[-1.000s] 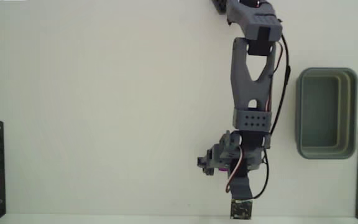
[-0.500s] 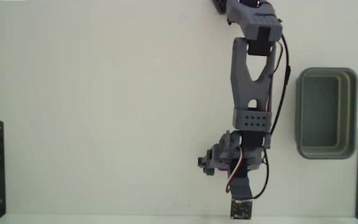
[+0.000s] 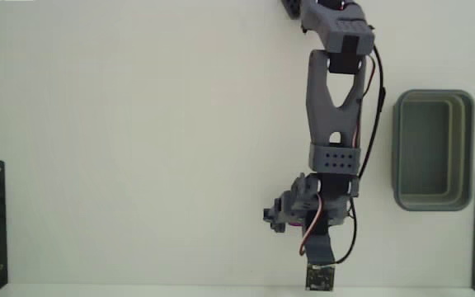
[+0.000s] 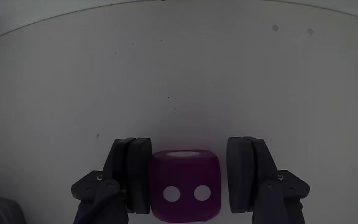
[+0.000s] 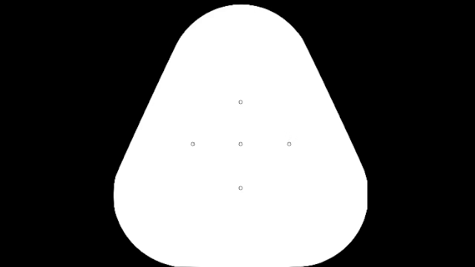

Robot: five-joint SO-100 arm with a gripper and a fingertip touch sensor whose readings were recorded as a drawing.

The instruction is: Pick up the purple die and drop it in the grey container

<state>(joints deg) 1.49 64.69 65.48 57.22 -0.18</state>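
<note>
My end effector [image 4: 184,180] brackets the purple die [image 4: 184,186] at 6 o'clock in the wrist view: left finger touching, a thin gap at the right, so nearly closed but not clearly clamped. The die sits on the white worktop [image 4: 179,74]. Judged light, rigid, smooth-faced; grip opposite flat sides. A cube, no long axis; two-dot face toward camera. The grey container [image 3: 432,150] lies at 3 o'clock in the fixed view.
</note>
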